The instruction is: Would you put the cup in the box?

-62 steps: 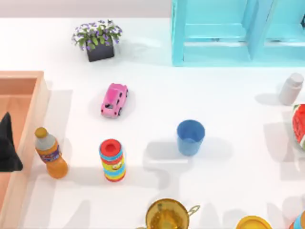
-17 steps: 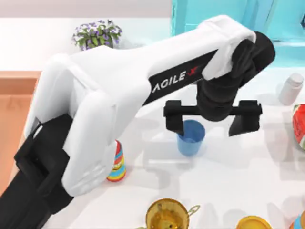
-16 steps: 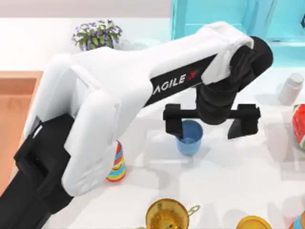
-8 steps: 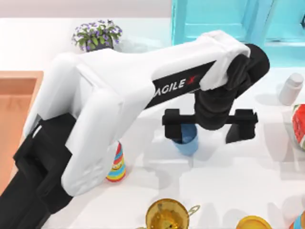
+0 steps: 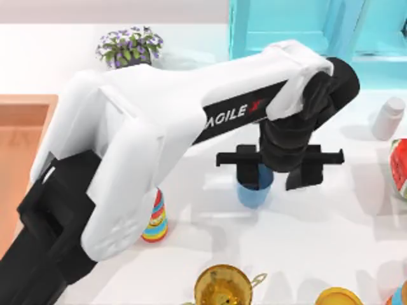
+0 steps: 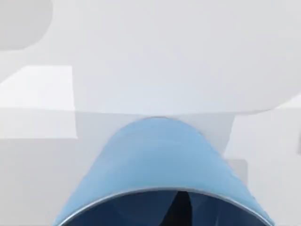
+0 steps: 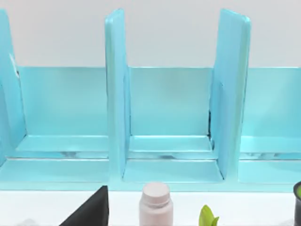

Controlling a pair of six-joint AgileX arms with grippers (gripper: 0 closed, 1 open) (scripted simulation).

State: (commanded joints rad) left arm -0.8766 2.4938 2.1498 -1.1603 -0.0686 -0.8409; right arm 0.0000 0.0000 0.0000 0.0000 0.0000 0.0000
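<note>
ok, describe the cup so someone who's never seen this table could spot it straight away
Start at the turquoise cabinet at the table's far edge and come straight toward the near edge to the left claw, open. The cup stands upright under it, one finger inside the rim. It is plain blue and handleless, unlike the golden pot nearer the front and the striped toy to its left.

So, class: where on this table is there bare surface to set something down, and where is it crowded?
Bare white table lies between the small blue plastic cup, under the left gripper, and the pale bottle. More lies between the potted purple flowers and the turquoise cabinet. The near edge is crowded: golden metal pot, striped toy.
</note>
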